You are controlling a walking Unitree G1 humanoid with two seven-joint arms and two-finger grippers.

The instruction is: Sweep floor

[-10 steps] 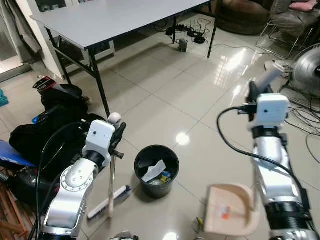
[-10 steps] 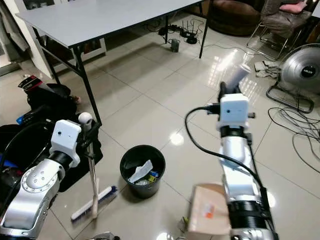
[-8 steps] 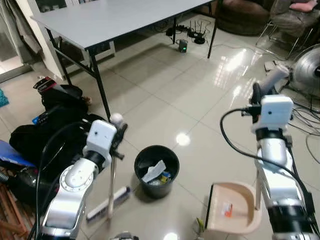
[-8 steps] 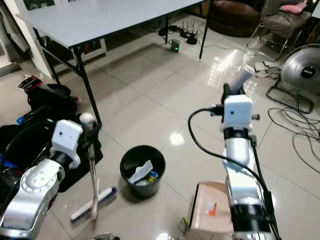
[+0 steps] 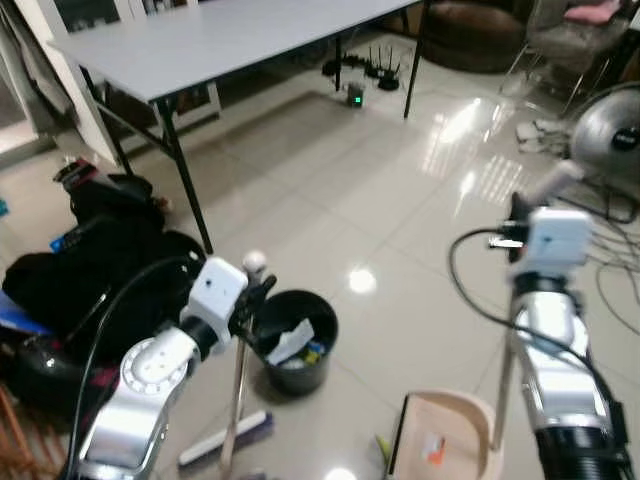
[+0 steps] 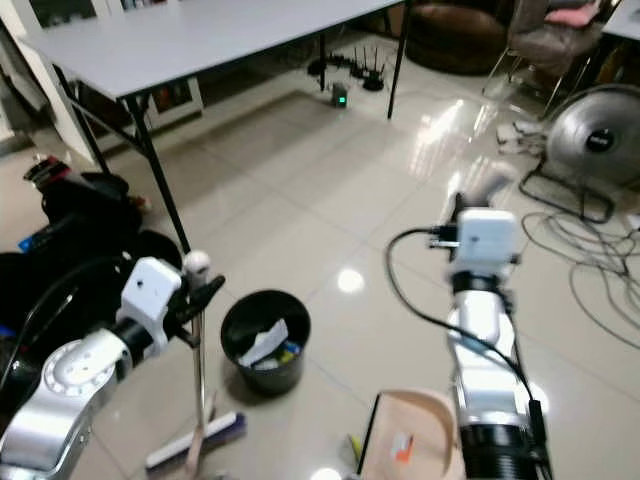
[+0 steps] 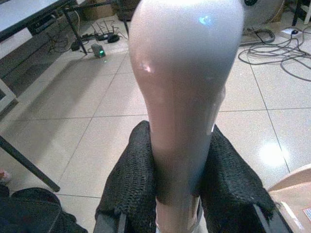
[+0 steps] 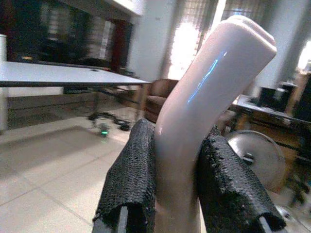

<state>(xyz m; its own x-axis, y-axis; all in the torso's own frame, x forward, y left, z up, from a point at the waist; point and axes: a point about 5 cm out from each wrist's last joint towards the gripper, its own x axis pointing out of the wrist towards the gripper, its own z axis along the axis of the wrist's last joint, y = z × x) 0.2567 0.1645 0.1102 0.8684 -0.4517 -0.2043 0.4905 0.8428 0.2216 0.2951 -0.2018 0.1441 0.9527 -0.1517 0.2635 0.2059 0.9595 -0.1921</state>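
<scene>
Sweeping geometry: the broom [image 5: 238, 400] stands nearly upright below the left tool [image 5: 252, 292], its long axis running from the rounded white knob down to the brush head on the floor, ahead of the robot on its left.
Left tool: pressed onto the broom handle just under the knob; the left wrist view shows both black fingers [image 7: 131, 174] flanking the pale shaft.
Right tool: the right tool [image 8: 177, 179] pinches the pale handle of the dustpan [image 5: 440, 450] near its upper end; the handle runs down along the silver arm.
Dustpan position: the beige pan sits low at the floor on the robot's right, mouth turned toward the broom side.
Between the two: a small yellow-green scrap [image 5: 383, 448] lies just beside the pan's mouth; the black bin [image 5: 297, 340], holding paper waste, stands near the broom.
Nearer arm: judged, the left arm must draw the brush head rightward toward the pan.
Broom appearance: pale shaft, white brush block with dark bristles, somewhat blurred.
</scene>
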